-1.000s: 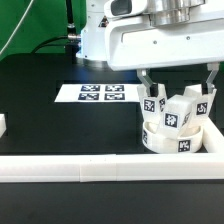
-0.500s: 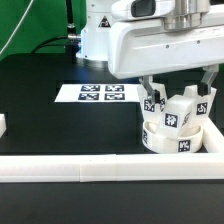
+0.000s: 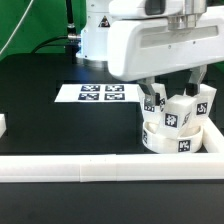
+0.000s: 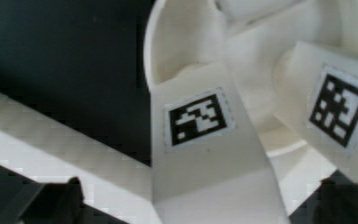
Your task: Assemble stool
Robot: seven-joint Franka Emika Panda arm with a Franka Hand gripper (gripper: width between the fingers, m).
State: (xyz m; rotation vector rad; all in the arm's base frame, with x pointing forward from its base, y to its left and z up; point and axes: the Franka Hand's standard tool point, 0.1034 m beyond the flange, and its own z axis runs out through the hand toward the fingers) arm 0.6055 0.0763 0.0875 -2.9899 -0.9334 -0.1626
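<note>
Stool: you see the seat disc (image 3: 172,140) lying on the black tabletop (image 3: 60,125) at the exterior view's right, pressed into the corner of the white border rails (image 3: 100,167). Its rim carries a square tag facing the camera.

Leg blocks: three tagged blocks stand up out of the disc. The middle leg block (image 3: 177,113) sits between the other two and shows its tag plainly. The leg block (image 3: 153,101) toward the exterior view's left and the leg block (image 3: 203,100) toward that view's right each lean a little outward.

Fingers: the gripper (image 3: 178,88) hangs over the stool, with one of the fingers (image 3: 148,88) beside the left-hand block and the other beside the right-hand block. They stand wide apart, straddling only the middle leg block. You cannot tell from either view whether they touch the outer blocks.

Wrist view: you look down on two tagged blocks, one leg block (image 4: 206,135) in the middle of the picture and another leg block (image 4: 339,105) beside it, both rising from the white seat disc (image 4: 194,45). A border rail (image 4: 43,135) runs just beside the disc.

Marker board: the flat marker board (image 3: 98,94) lies on the tabletop, near the stool but apart from it, toward the exterior view's left.

Arm: the white Panda arm (image 3: 150,40) fills the upper part of the exterior view, above the stool.
</note>
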